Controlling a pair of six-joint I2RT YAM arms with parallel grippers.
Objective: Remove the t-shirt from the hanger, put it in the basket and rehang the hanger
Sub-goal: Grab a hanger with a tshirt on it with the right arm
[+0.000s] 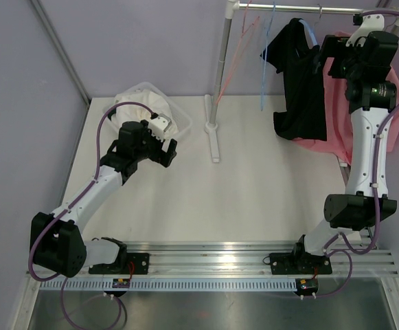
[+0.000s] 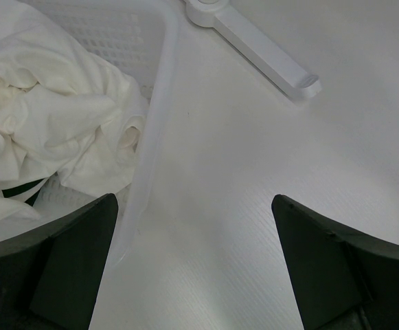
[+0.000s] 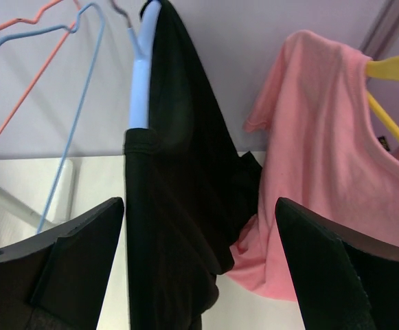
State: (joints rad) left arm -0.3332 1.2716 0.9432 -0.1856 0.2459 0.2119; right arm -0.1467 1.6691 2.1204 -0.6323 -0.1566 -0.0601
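A black t-shirt (image 1: 297, 82) hangs on a light blue hanger (image 3: 139, 82) from the rail at the back right; in the right wrist view the shirt (image 3: 178, 206) fills the middle. My right gripper (image 1: 321, 55) is raised at rail height, open, its jaws standing wide on either side of the shirt without touching it (image 3: 199, 234). A pink t-shirt (image 3: 316, 144) on a yellow hanger (image 3: 391, 75) hangs just right of the black one. My left gripper (image 1: 167, 150) is open and empty, well above the table beside the basket (image 2: 194, 213).
A white basket (image 2: 156, 103) of white clothes (image 1: 141, 106) sits at the back left. The rack's pole (image 1: 221, 69) and white foot (image 2: 254, 48) stand mid-table. Empty pink and blue hangers (image 3: 75, 117) hang left of the black shirt.
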